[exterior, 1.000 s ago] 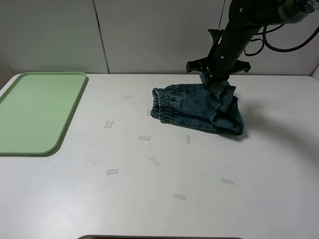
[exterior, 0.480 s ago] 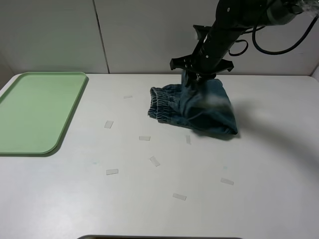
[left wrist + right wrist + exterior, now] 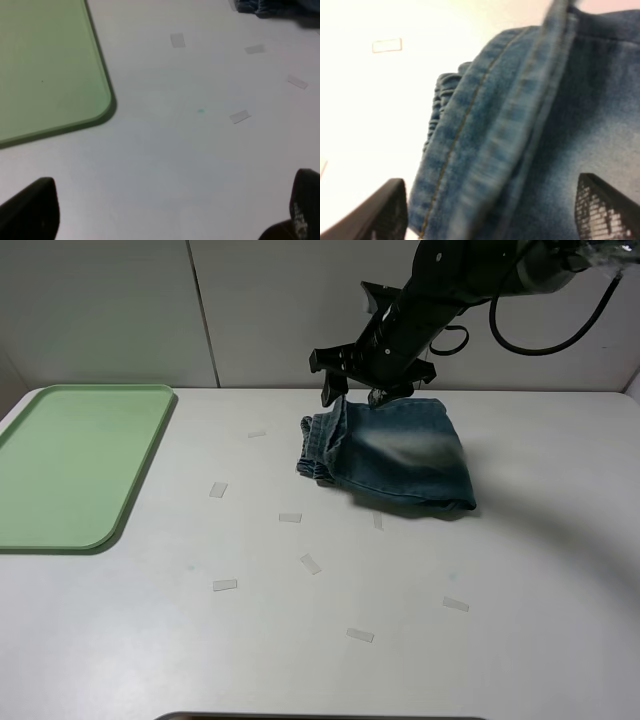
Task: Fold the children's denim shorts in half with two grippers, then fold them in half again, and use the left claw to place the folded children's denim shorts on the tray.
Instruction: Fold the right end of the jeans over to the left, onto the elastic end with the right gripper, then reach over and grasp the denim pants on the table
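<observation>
The children's denim shorts (image 3: 400, 455) lie folded on the white table, right of centre, with the gathered waistband at their left and the top layer blurred. My right gripper (image 3: 358, 395) hovers at their far left edge. In the right wrist view its fingers (image 3: 380, 215) stand wide apart, open, with a loose denim hem (image 3: 510, 125) between them. The pale green tray (image 3: 70, 465) sits empty at the far left. My left gripper (image 3: 167, 220) is open over bare table near the tray's corner (image 3: 95, 100); a bit of the shorts (image 3: 270, 6) shows far off. It is out of the exterior high view.
Several small pale tape strips (image 3: 310, 563) are scattered over the table between the tray and the shorts. A pale wall runs behind the table. The right arm's black cables (image 3: 530, 330) hang above the back right.
The right gripper has swung left over the shorts, carrying the right-hand cloth across onto the waistband side. Its jaws have gone from shut on the denim to open. The left gripper has not moved.
</observation>
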{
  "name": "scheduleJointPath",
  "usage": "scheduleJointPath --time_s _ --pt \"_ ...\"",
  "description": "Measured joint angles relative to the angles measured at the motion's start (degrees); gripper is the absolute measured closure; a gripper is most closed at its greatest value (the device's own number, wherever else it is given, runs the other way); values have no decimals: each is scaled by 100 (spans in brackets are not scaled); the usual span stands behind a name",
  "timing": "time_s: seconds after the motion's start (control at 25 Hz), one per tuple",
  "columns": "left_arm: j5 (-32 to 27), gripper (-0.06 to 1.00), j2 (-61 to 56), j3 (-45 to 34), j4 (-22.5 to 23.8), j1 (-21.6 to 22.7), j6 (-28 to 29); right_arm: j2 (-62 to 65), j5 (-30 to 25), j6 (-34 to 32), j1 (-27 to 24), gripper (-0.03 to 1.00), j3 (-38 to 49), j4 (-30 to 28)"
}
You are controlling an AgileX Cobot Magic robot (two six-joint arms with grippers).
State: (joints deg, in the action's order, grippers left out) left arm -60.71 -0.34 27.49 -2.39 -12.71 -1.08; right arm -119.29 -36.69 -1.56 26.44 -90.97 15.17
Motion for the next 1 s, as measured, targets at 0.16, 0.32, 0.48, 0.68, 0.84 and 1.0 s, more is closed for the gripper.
scheduleJointPath --time_s 0.16,0.32,0.48,0.68,0.84,1.0 --pt "0 3 0 0 0 0 0 0 -67 12 0 47 0 -67" --pt "0 3 0 0 0 0 0 0 -190 12 0 47 0 -252" --pt "0 3 0 0 0 0 0 0 -317 12 0 47 0 -433" --pt "0 3 0 0 0 0 0 153 -322 -10 -213 47 122 -1119" --pt "0 3 0 0 0 0 0 651 -65 -345 -619 47 709 -1877" --pt "0 3 0 0 0 0 0 1339 370 -549 -1138 38 1628 -2239"
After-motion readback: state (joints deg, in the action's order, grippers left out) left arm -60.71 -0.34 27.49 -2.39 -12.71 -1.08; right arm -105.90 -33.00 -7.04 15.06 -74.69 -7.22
